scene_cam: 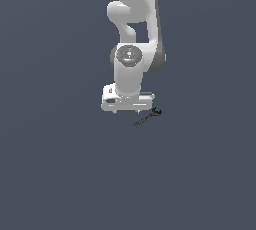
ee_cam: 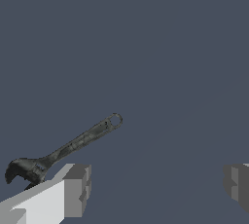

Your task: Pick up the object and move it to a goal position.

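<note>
The object point(ee_cam: 73, 145), a slender dark wrench-like tool with a forked head at one end and a small ring at the other, lies flat on the plain grey surface point(ee_cam: 170, 47). In the exterior view it point(scene_cam: 148, 118) sits just below the arm's hand and toward that view's right, so the tool is beside the hand's axis, not centred under it. The pincer point(ee_cam: 155, 184) is spread wide with nothing between its fingers point(ee_cam: 78, 189); in the wrist view the shaft runs outside the gap and the forked head lies close beside one finger. Whether that finger touches the head cannot be told. The wide spread suits an approach over a thin part: it leaves clearance on both sides before closing. The offset suggests the grasp step is not yet aligned. A workable closure probably calls for shifting the hand until the shaft crosses the gap, with the fingers across the shaft's narrow width. Being thin and flat on the surface, the tool may slip or pivot if only the head is caught. No goal marker is visible.
</note>
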Robot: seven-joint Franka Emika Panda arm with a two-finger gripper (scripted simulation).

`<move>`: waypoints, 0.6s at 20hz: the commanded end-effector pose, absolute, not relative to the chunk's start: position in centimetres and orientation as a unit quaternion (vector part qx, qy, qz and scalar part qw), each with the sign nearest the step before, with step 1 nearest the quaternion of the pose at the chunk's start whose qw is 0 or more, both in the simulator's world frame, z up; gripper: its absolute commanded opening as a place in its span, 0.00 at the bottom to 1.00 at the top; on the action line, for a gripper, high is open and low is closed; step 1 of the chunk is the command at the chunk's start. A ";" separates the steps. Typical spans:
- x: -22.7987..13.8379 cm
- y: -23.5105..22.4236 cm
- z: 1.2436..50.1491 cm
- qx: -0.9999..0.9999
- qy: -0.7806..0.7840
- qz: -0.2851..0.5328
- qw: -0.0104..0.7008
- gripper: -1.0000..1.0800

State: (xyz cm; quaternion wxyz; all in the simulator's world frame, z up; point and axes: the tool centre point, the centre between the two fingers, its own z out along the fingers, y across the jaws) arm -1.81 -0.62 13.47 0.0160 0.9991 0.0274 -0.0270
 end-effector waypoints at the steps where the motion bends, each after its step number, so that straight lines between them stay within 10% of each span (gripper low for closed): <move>1: -1.8 -0.6 13.5 0.999 0.027 -0.027 0.016 0.96; 12: -2.0 -2.2 12.7 0.999 0.022 -0.040 0.013 0.96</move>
